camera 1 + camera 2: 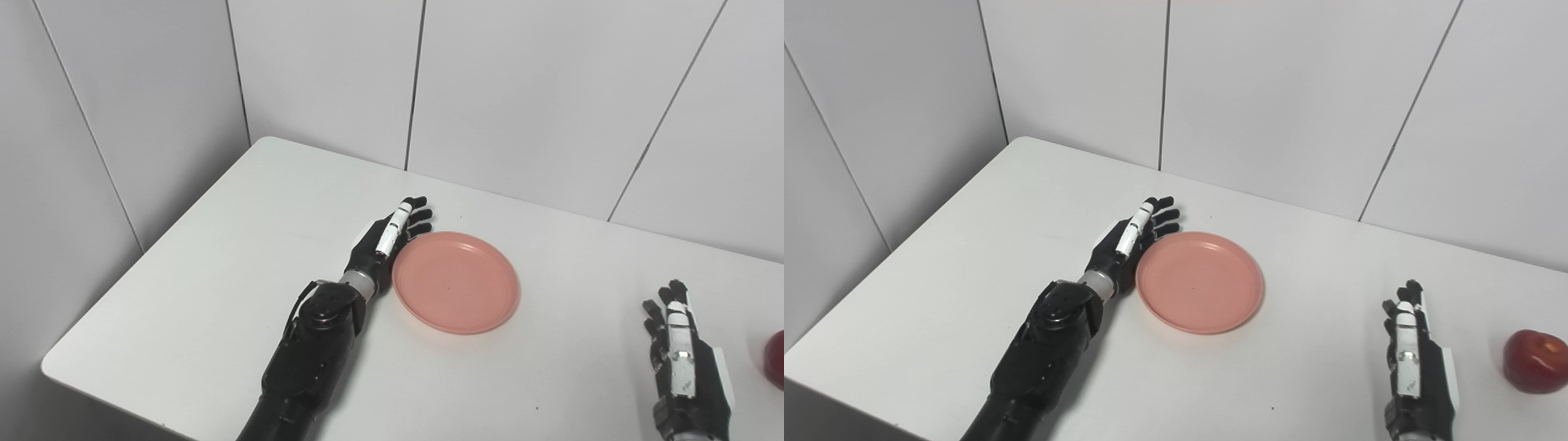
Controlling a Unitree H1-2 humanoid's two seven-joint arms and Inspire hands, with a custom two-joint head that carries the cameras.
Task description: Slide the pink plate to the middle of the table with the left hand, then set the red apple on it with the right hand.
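Nearest to me, low at the bottom edge and well to the right of the pink plate (1199,282), I see my right hand (1415,361) resting edge-up on the white table (968,245). Its fingers (1402,294) are straight and a little apart, pointing away from me, and it holds nothing. Just beyond its right side, farther still from the plate, sits the red apple (1535,361), upright on the table and apart from the hand; in the left eye view only a sliver of it shows at the picture's edge.

My left arm (1047,349) comes up from the bottom toward the plate's left side. The left hand (1127,245) stands on its edge right against the plate's left rim, palm facing the plate, fingers stretched out and slightly spread past the rim's far-left curve. It grips nothing; I cannot tell for certain whether the palm is pressing the rim or just beside it.

The plate lies flat, right side up, roughly mid-table between the two hands, nearer the left one.

Beyond the plate, the table runs to its far edge against grey panelled walls (1274,92).
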